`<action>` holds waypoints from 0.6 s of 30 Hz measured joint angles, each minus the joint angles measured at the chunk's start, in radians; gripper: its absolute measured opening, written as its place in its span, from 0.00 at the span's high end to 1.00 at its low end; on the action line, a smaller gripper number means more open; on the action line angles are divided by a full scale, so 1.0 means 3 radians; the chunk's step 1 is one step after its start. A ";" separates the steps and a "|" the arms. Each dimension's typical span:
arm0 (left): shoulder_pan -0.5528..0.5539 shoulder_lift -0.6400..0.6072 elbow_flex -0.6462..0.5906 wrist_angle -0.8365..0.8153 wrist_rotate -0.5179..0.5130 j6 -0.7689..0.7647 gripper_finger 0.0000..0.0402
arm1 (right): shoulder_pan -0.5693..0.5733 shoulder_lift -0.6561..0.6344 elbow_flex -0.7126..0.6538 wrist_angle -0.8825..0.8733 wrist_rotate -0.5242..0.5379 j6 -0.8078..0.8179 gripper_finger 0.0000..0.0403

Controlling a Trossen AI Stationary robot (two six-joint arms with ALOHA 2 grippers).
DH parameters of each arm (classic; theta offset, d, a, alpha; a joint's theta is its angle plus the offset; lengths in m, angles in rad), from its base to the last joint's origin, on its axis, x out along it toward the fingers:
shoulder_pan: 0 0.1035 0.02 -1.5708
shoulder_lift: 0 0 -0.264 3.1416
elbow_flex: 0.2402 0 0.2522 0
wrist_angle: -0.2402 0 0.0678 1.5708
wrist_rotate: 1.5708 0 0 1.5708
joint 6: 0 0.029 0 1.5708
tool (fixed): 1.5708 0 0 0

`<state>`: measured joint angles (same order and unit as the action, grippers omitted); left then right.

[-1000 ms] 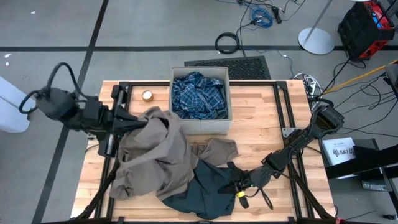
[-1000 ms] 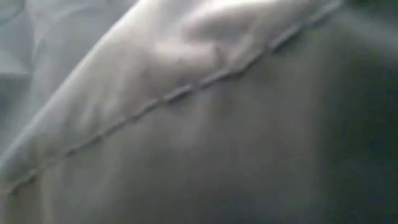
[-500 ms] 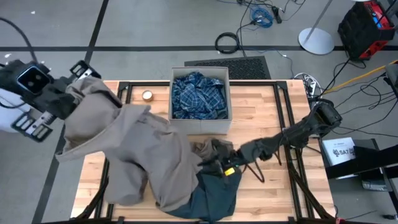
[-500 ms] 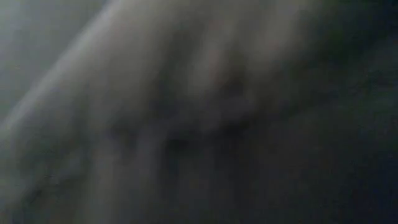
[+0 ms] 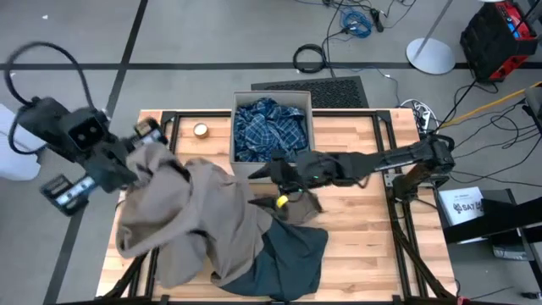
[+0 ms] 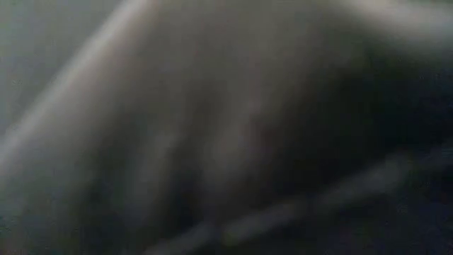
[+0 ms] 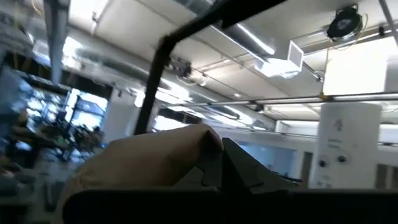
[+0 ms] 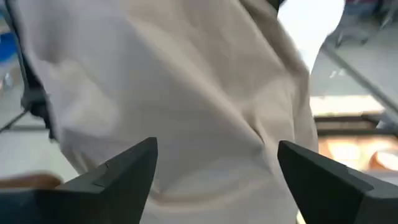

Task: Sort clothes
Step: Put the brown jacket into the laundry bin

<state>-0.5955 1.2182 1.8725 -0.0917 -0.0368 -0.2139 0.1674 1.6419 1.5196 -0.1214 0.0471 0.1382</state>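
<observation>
My left gripper is raised over the table's left part, shut on the large tan-brown garment. That garment drapes down from it onto the table. Its lower part lies over the dark slate garment at the near middle. The blue plaid shirt lies inside the beige fabric box. My right gripper reaches across the table's middle toward the tan garment and stands open, touching nothing. Cloth fills the low view. My left gripper holds a bunched upper part of the tan-brown garment, with its fingers slanting upward. One layer or several, I cannot tell. The garment hangs slack below the gripper, and its lower part rests on the table and on the dark garment.
A roll of tape sits at the far left of the wooden table, beside the box. The table's right part is bare wood. Black frame rails run along the table's sides.
My left gripper has risen and tipped upward, swinging out over the table's left edge and partly back. It has lifted the tan garment's upper part while the lower part stayed on the table. My right gripper has come off the clothes at the near side, risen and gone toward the far left.
</observation>
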 joint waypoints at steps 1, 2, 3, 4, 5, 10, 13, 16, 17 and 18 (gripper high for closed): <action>-0.0027 0.0029 0.0001 0.0000 0.0022 -0.0067 1.00 | -0.0035 0.0047 0.0000 -0.0035 -0.0064 -0.0001 0.19; -0.0065 0.0056 0.0001 -0.0007 0.0043 -0.0127 1.00 | -0.0057 0.0090 0.0000 -0.0048 -0.0067 -0.0027 0.19; -0.0108 0.0087 0.0001 -0.0023 0.0057 -0.0150 1.00 | -0.0074 0.0126 -0.0001 -0.0071 -0.0065 -0.0083 0.18; -0.0146 0.0115 0.0000 -0.0035 0.0055 -0.0167 1.00 | -0.0089 0.0156 -0.0003 -0.0080 -0.0065 -0.0144 0.18; -0.0182 0.0141 0.0000 -0.0035 0.0049 -0.0168 1.00 | -0.0108 0.0175 -0.0003 -0.0079 -0.0068 -0.0174 0.17; -0.0286 0.0230 0.0000 0.0035 0.0000 -0.0128 1.00 | -0.0230 0.0306 0.0000 0.0048 -0.0094 -0.0304 0.17; -0.0288 0.0268 0.0000 0.0041 -0.0005 -0.0107 1.00 | -0.0345 0.0421 -0.0001 0.0188 -0.0364 -0.0317 0.17; -0.0288 0.0280 0.0000 0.0069 -0.0023 -0.0053 1.00 | -0.0436 0.0549 0.0000 0.0464 -0.0681 -0.0305 0.17; -0.0293 0.0280 0.0000 0.0083 -0.0026 -0.0050 1.00 | -0.0457 0.0601 0.0000 0.0542 -0.0780 -0.0306 0.17; -0.0296 0.0279 0.0000 0.0089 -0.0025 -0.0038 1.00 | -0.0475 0.0652 0.0000 0.0639 -0.0908 -0.0309 0.17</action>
<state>-0.6843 1.3018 1.8725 -0.0650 -0.0444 -0.2253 0.0249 1.8375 1.5196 0.0704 -0.2252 0.0453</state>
